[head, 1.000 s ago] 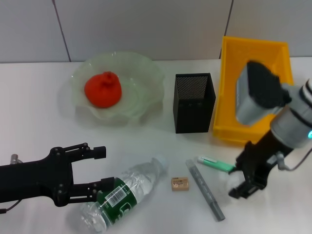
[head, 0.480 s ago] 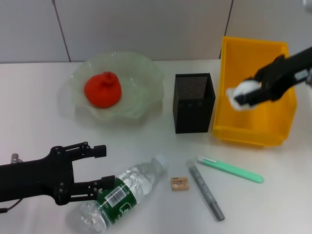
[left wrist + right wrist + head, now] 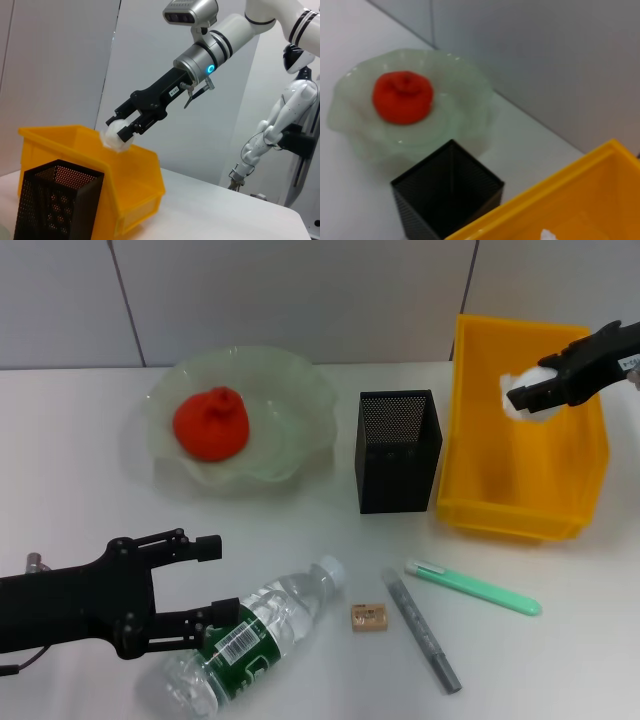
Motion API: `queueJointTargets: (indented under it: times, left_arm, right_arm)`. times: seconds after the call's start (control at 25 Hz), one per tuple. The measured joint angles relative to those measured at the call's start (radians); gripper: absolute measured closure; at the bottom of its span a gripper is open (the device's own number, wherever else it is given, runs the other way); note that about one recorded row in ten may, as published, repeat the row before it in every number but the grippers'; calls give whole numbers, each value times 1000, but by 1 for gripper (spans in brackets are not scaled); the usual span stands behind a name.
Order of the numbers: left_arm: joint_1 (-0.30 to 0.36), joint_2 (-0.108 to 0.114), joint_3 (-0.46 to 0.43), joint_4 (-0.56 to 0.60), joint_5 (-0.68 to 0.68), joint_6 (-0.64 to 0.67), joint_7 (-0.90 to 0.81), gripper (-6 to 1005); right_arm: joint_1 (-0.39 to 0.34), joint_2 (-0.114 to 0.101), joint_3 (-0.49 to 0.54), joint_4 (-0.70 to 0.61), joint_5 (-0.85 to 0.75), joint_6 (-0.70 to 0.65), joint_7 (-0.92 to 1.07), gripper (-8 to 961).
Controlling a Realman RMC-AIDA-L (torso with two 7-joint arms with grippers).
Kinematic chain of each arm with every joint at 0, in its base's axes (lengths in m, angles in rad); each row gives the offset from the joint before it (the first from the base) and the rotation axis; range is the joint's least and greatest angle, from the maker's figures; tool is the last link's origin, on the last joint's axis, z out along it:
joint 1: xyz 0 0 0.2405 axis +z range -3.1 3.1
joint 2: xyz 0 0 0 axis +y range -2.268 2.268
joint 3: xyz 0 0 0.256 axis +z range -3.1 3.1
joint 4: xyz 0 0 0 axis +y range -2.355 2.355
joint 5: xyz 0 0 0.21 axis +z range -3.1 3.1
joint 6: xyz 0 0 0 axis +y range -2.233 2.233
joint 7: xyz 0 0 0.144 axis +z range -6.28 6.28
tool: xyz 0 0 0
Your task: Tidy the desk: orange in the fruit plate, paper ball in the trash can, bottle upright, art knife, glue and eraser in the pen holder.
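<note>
1. Nearest on the white counter, the left gripper has its black fingers spread wide near the labelled middle of the clear plastic bottle, which lies on its side; whether they touch it I cannot tell.
2. Right of the bottle lie a small tan eraser, a grey stick-shaped glue and a slim green art knife.
3. Farther stands the black mesh pen holder, square in shape.
4. Far left, the wavy, translucent fruit plate holds the orange.
5. Far right, the right gripper pinches the crumpled white paper ball above the yellow plastic trash can.
</note>
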Motion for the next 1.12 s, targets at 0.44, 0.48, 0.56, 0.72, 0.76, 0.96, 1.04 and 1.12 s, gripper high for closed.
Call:
queueJointTargets:
  times: [0.44, 0.48, 0.56, 0.72, 0.76, 0.96, 1.04, 1.12]
  left_arm:
    - [-2, 0, -11, -2, 0, 3, 0, 197]
    - [-2, 0, -11, -3, 0, 3, 0, 197]
    - [-2, -4, -11, -1, 0, 2, 0, 197]
    - [-2, -6, -13, 0, 0, 0, 0, 197]
    - [-3, -6, -13, 0, 0, 0, 0, 197]
    - [-5, -6, -21, 0, 1, 0, 0, 197]
    - [-5, -6, -21, 0, 1, -1, 0, 198]
    - [-7, -6, -21, 0, 1, -2, -2, 198]
  right_arm:
    - [-82, 18, 3, 0, 147, 181, 0, 159]
    - [-98, 18, 3, 2, 204, 206, -10, 153]
    - [-138, 19, 3, 8, 348, 254, -46, 142]
    - [-214, 14, 4, 77, 733, 281, -227, 124]
    - [-230, 10, 4, 107, 832, 265, -279, 124]
    - [-256, -27, 6, 349, 1164, 49, -511, 124]
    - [-253, -45, 6, 435, 1201, -49, -562, 125]
    - [-252, -63, 2, 518, 1206, -151, -610, 125]
